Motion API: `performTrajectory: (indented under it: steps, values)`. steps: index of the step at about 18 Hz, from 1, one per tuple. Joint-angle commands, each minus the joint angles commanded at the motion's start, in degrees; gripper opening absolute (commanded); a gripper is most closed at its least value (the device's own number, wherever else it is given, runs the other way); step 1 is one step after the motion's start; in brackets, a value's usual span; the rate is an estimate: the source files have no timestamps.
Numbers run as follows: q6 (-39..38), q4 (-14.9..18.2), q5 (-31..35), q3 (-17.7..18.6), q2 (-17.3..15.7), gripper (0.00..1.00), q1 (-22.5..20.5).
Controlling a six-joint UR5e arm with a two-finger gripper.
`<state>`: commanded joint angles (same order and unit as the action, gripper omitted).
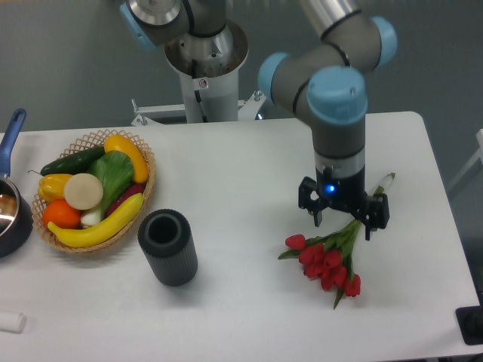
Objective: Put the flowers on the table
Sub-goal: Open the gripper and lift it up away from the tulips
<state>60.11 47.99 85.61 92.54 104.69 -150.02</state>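
The flowers (326,264), a bunch of red tulips with green leaves and stems, lie on the white table (249,286) at the front right. The blooms point toward the front edge. The stem ends reach back right, past the gripper. My gripper (343,221) points down at a slight tilt over the stems just behind the blooms. Its two dark fingers (316,213) stand wide apart. It is open and holds nothing. I cannot tell if the fingertips touch the table.
A dark grey cylindrical vase (167,246) stands at the front centre-left. A wicker basket (143,200) of fruit and vegetables stands at the left. A dark pot with a blue handle (11,211) is at the left edge. The robot base (205,68) is at the back.
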Motion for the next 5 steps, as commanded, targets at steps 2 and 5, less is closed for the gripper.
performTrajectory:
  steps: [2,5]
  values:
    - [0.27,0.18,-0.7,0.36,-1.76,1.0,-1.32]
    - [0.27,0.26,-2.81,0.62,-3.26,1.0,-2.9]
